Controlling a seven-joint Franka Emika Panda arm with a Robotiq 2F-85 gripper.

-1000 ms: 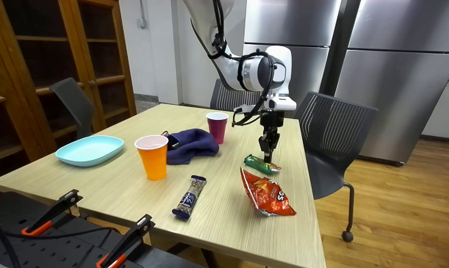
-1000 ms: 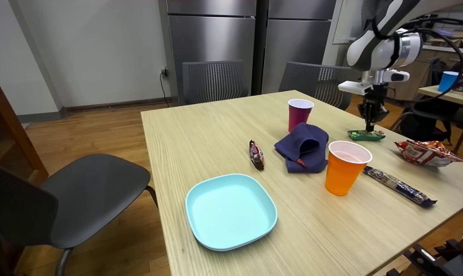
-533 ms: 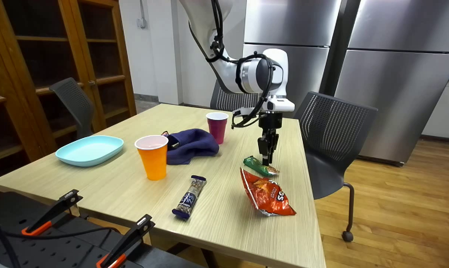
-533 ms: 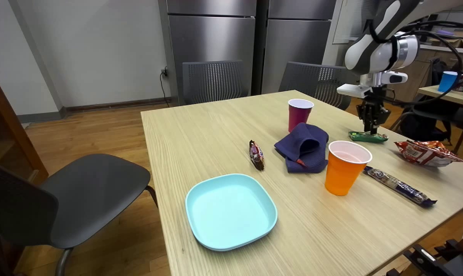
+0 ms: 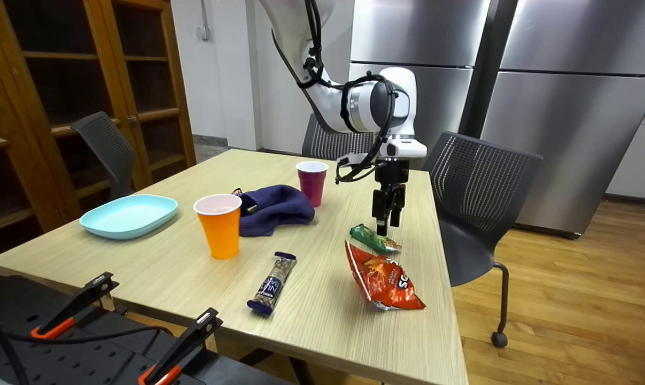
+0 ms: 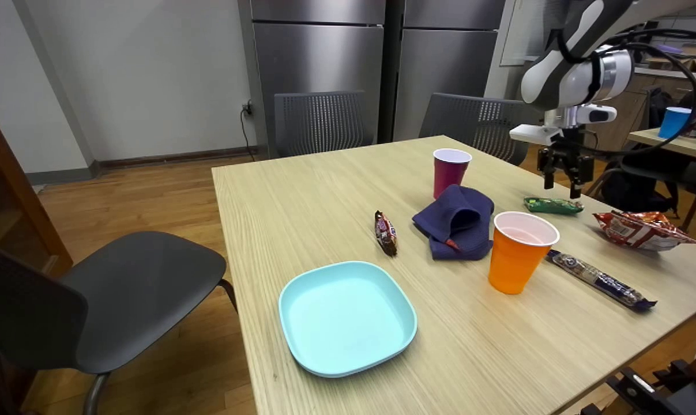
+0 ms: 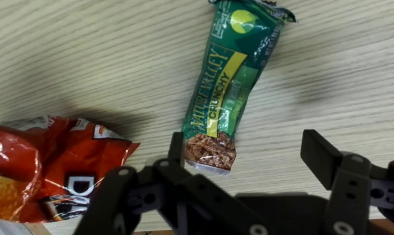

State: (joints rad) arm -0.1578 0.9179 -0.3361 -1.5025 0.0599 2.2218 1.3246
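Fingers (image 7: 319,158) have spread since earlier frame; end effector (image 7: 247,152) w/ wide gap, nothing held. Green bar (image 7: 224,88) lies on table (image 7: 86,55) below, prob. untouched, hard to see. Risk: bar's off-ctr., so if lowered, nearer finger (image 7: 176,147) could crush it or bump red bag (image 7: 72,166).

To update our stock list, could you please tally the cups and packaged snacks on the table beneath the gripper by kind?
Cups: 2 (orange cup, maroon cup)
Bars: 2 (green bar, navy bar)
Chip bags: 1 (red bag)
Small packets: 1 (brown packet)
Total: 6
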